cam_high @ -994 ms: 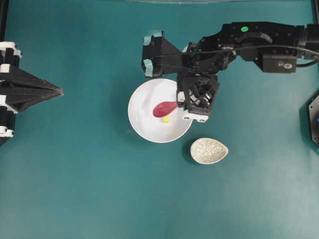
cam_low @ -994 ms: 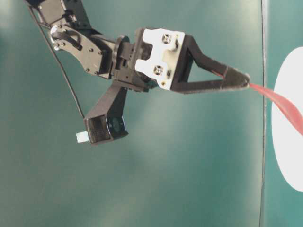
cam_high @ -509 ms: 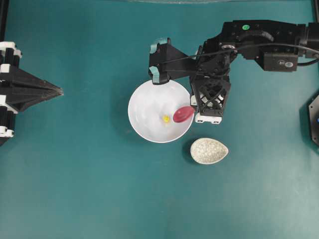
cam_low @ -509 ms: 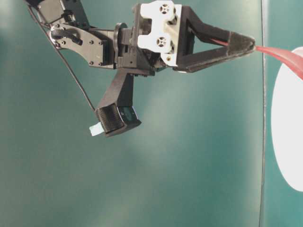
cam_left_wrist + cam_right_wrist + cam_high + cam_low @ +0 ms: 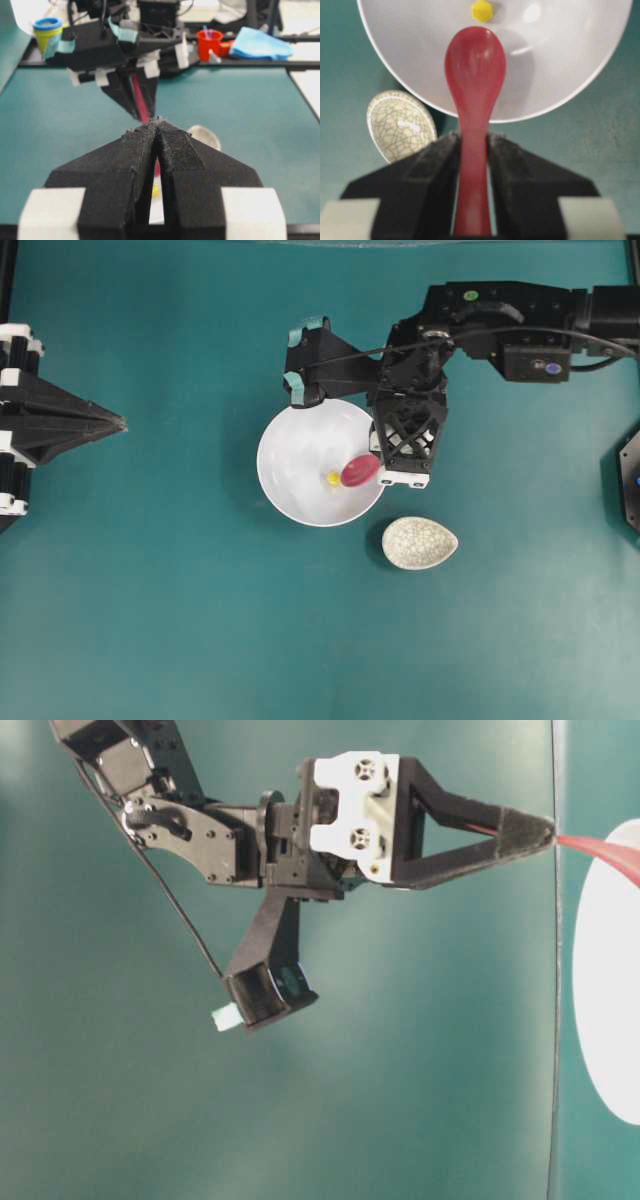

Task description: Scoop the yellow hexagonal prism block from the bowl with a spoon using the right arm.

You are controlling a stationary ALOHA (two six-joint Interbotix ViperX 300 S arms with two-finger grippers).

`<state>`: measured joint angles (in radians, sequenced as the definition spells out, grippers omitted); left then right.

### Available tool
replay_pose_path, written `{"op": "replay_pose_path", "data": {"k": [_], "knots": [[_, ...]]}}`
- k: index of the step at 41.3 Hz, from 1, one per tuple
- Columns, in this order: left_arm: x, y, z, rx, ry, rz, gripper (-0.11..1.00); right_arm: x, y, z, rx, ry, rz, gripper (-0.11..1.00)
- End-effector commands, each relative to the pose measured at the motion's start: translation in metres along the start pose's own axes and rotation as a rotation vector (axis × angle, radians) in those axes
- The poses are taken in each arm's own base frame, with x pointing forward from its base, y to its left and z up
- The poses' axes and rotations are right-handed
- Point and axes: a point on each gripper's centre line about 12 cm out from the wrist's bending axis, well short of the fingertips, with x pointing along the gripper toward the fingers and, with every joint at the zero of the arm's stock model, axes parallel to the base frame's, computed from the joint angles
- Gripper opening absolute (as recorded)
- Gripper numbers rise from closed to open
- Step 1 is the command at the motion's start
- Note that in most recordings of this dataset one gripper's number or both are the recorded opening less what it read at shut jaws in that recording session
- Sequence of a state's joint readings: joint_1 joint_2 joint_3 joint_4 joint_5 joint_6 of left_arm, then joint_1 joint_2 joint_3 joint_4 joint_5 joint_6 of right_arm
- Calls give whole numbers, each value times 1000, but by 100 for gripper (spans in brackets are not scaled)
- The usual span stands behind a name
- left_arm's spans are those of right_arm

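The white bowl (image 5: 300, 465) (image 5: 560, 55) sits mid-table with the tiny yellow hexagonal block (image 5: 332, 478) (image 5: 482, 10) on its floor. My right gripper (image 5: 378, 460) (image 5: 472, 142) is shut on the handle of the red spoon (image 5: 360, 470) (image 5: 475, 70). The spoon's scoop hovers inside the bowl's right part, its tip just short of the block. In the table-level view the spoon handle (image 5: 600, 850) sticks out of the right gripper (image 5: 545, 828) toward the bowl (image 5: 610, 1010). My left gripper (image 5: 120, 423) (image 5: 158, 122) rests shut at the far left, holding nothing.
A speckled grey-white teardrop dish (image 5: 419, 542) (image 5: 400, 125) lies just right of and below the bowl. Beyond the table's far edge stand a red cup (image 5: 209, 44), a blue cloth (image 5: 262, 42) and a yellow-blue cup (image 5: 46, 31).
The spoon first swept from the bowl's middle to its right rim, baring the block. Since then it has come back left a little, toward the block. The left arm stayed still.
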<state>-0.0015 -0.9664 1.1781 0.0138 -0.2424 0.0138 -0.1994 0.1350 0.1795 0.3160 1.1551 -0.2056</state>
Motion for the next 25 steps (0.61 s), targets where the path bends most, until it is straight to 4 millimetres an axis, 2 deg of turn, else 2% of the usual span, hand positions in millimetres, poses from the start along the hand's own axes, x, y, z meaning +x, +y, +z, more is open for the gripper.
{"op": "replay_pose_path", "data": {"k": [1, 15, 25], "knots": [[2, 0, 13, 0, -38, 1, 0, -12, 5, 6, -11, -32, 7, 25], [2, 0, 13, 2, -37, -1, 0, -1, 2, 11, -1, -15, 18, 25], [3, 0, 12, 2, -35, 0, 0, 4, 0, 23, -2, -38, 14, 25]]}}
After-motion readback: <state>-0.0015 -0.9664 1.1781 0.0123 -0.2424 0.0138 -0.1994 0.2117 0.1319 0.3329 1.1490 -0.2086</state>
